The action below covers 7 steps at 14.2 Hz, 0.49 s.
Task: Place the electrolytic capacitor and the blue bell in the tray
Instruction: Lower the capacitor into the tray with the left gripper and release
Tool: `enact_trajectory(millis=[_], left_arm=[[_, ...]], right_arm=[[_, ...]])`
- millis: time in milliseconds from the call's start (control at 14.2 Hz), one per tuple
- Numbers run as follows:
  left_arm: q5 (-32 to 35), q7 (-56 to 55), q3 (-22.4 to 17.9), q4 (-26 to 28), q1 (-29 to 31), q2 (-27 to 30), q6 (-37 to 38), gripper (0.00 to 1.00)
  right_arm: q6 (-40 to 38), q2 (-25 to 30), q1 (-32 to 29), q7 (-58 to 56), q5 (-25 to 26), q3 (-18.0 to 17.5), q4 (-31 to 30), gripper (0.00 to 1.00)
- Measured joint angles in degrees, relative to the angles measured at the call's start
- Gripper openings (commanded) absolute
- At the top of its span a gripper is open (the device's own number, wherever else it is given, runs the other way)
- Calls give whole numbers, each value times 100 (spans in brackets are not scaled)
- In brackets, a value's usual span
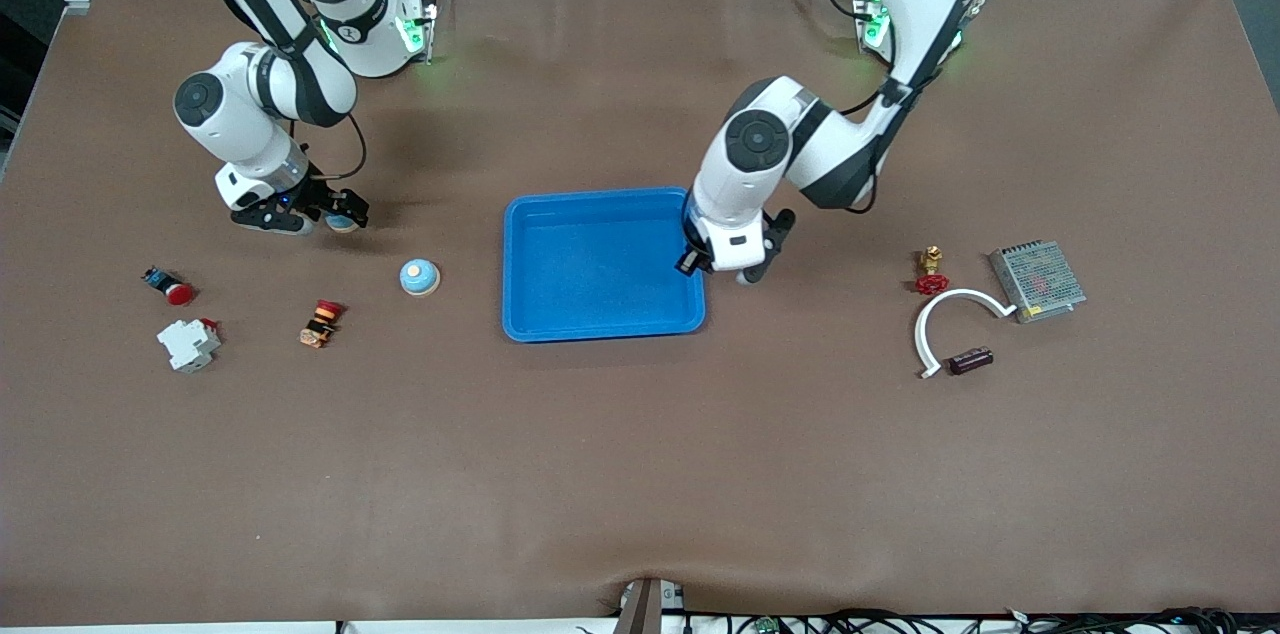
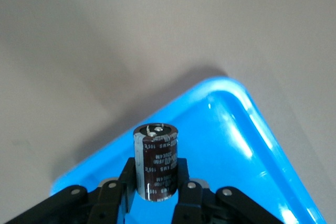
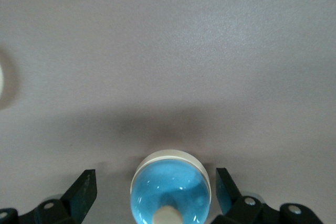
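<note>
Hiding behind the left end effector point(image 1: 722, 266), capacitor point(image 2: 156, 162) over tray point(image 1: 600, 326).

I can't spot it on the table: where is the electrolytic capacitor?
Held in the shut left pincer, the capacitor hangs over the blue tray's edge.

Glossy blue plastic tray point(image 1: 600, 319), matt brown table point(image 1: 640, 474), shiny-sleeved capacitor point(image 2: 155, 163) with metal top

even, bright overhead light; soft shadows lie under both arms on the table point(image 1: 640, 474). glare streaks the tray point(image 2: 252, 145) rim. wrist views look slightly soft.
</note>
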<state>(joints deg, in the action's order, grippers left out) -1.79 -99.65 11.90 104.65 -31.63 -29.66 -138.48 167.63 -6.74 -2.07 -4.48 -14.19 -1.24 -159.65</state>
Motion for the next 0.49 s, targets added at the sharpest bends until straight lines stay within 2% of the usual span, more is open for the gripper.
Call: enact_trajectory(millis=[422, 493], left_arm=[[0, -859, -27, -480, -564, -773, 1, 0], [0, -888, -30, -512, -608, -867, 1, 2]], right_arm=[[145, -108, 42, 0, 0, 0, -88, 100], [150, -109, 42, 0, 0, 0, -95, 85]])
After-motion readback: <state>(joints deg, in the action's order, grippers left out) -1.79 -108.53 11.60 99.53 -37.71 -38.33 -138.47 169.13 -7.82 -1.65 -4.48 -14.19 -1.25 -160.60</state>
